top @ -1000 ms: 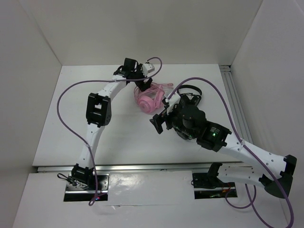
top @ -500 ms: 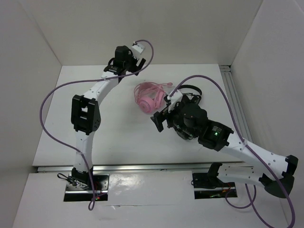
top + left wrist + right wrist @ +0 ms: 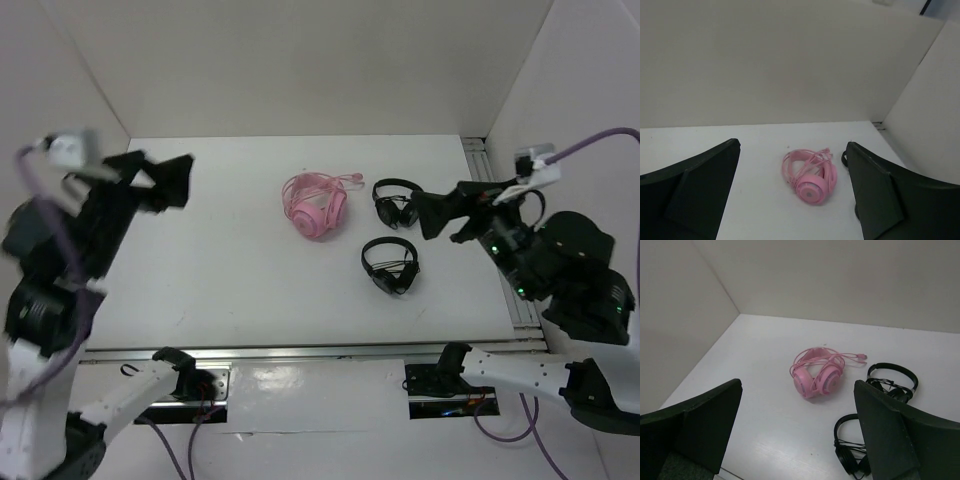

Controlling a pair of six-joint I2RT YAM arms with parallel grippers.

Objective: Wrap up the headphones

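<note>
Both jaws gape wide, empty: left gripper (image 3: 172,182) high by the white table's (image 3: 220,260) left edge, right gripper (image 3: 432,215) by its right. Large pink wire-band headphones (image 3: 316,205) lie back-centre, thin cable looped over them. Wrap looks done; next, tuck any loose plug end.

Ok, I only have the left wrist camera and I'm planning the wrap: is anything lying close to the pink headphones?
Observer: Yes, a black headset lies just right of the pink headphones.
Operator: Only that one?
Observer: No, a second black headset lies nearer the robot than the first.
Operator: And the other arm?
Observer: The right gripper is off to the right, open, holding nothing.
</note>
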